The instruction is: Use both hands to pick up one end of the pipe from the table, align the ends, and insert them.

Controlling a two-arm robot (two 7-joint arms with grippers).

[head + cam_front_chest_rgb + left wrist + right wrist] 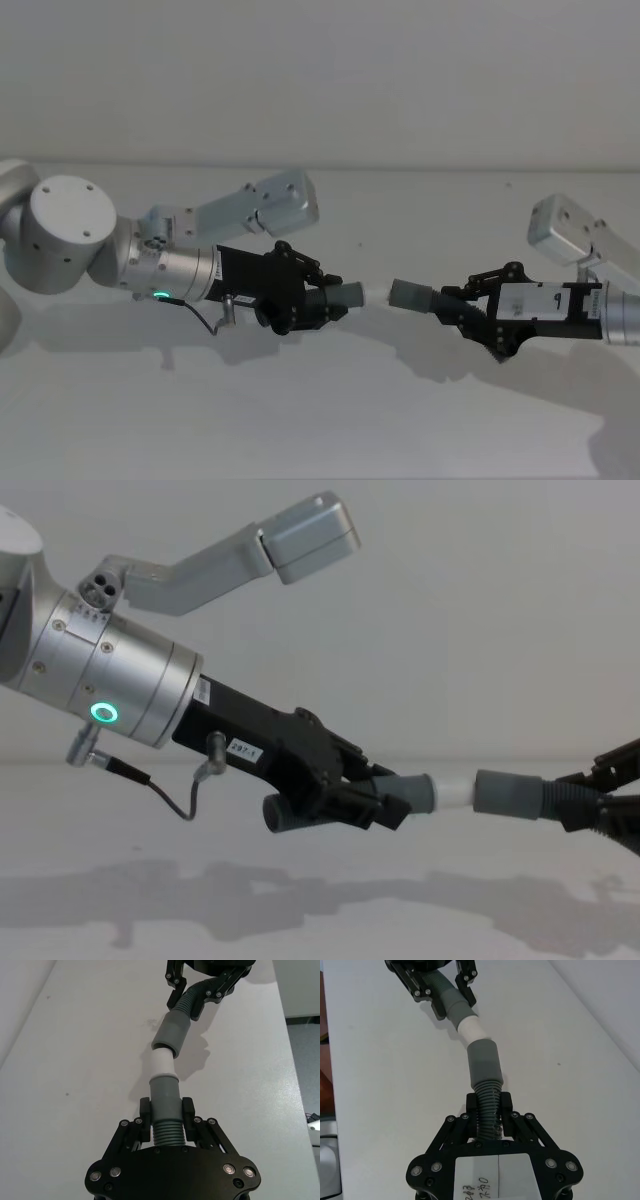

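Pipe pieces hang above the worktop (330,420), collars meeting end to end. Left end effector (318,297) reaches down at a slant, pinching one ribbed piece (167,1130); right end effector (462,305) mirrors it, pinching the other (487,1112).

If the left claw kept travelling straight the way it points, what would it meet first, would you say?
Probably the right claw's wide grey pipe collar, already around the white tip of the left claw's own piece.

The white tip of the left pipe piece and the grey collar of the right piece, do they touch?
Touching. In the left wrist view the white tip enters the mouth of the grey collar with no gap; the chest view shows the same.
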